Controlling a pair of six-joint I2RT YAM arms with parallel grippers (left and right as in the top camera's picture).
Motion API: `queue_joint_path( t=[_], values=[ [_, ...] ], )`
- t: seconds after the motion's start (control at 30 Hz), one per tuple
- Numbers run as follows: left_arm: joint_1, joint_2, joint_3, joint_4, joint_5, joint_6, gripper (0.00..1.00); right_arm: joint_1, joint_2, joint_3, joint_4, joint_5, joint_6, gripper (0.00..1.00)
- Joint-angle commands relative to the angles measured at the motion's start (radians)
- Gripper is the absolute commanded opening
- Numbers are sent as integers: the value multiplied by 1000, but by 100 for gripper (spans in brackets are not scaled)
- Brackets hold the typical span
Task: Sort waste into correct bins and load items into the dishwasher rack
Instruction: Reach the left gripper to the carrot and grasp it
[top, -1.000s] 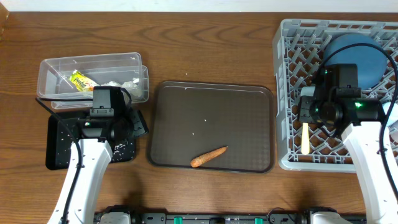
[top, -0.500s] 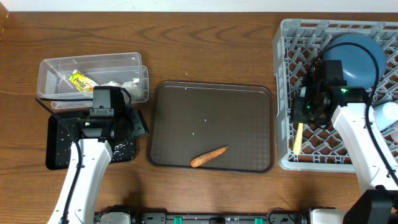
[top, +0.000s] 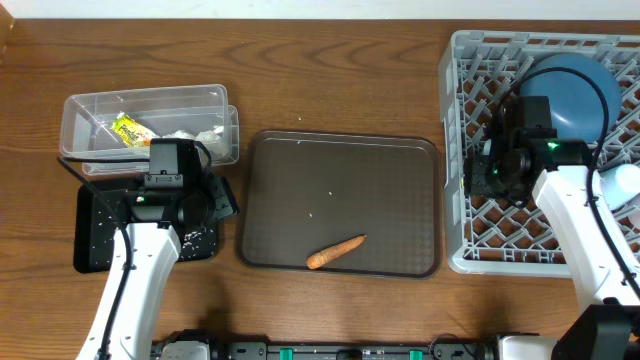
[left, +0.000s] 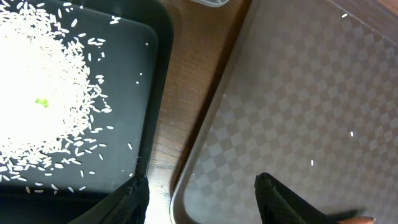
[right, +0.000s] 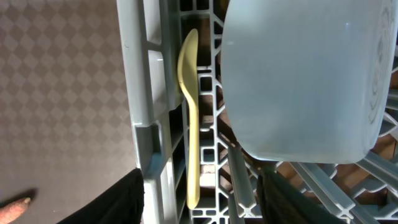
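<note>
Well, the wooden tabletop (top: 330, 80) carries everything, and I take the brown serving tray (top: 340, 180) in its middle as my mark. To the right of this tray stands the grey dishwasher rack (top: 470, 100), just beside it. The dark-blue plate (top: 575, 95) leans in the rack, on the side far from the tray. To the left of the tray are the clear tub (top: 150, 105), at the far corner, and the black tray (top: 100, 230), at the near corner.

The pale-blue bowl (right: 298, 81) is in the rack too. My right hand (right: 199, 186) hangs over the rack wall that faces the tray; its fingers are spread and grasp nothing. My left hand (left: 200, 186) hovers over the gap between the black tray and the brown tray, also spread and empty.

The cream spoon (right: 189, 124) lies inside the rack, along the wall nearest the tray. The carrot piece (top: 335, 252) lies on the tray, near its front edge. The yellow-green wrapper (top: 128, 130) is in the clear tub, and the rice (left: 37, 93) is heaped in the black tray.
</note>
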Motion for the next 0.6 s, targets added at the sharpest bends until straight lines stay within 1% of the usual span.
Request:
queue_joint_path(
  t=[0.0,0.1,0.17,0.2,0.27,0.3,0.33,0.47,0.5,0.57],
  values=[
    [3,2,5,-4,-12,5,57,12,-4,10,2,-29,-5,60],
    [0,2,5,-3,-12,6,57,12,-29,14,2,-71,-5,62],
    [-13,2,5,1,-9,34,57,10,-54,21,2,-72,-6,64],
    [-24,2,5,4,-8,51,57,6,-70,25,3,-70,-6,66],
    [-62,2,5,9,-8,75,57,-7,-105,35,8,-68,-6,75],
    [-89,2,6,13,-8,99,57,-16,-121,39,12,-68,-6,83],
    [-121,2,6,20,-8,124,57,-25,-137,41,18,-68,-6,87],
    [-265,3,6,56,-9,203,58,-51,-173,42,17,-68,-6,99],
    [-300,5,6,67,-9,220,62,-54,-173,42,13,-68,-6,99],
    [-377,12,6,89,-9,269,66,-58,-171,41,2,-68,-13,99]
  ],
)
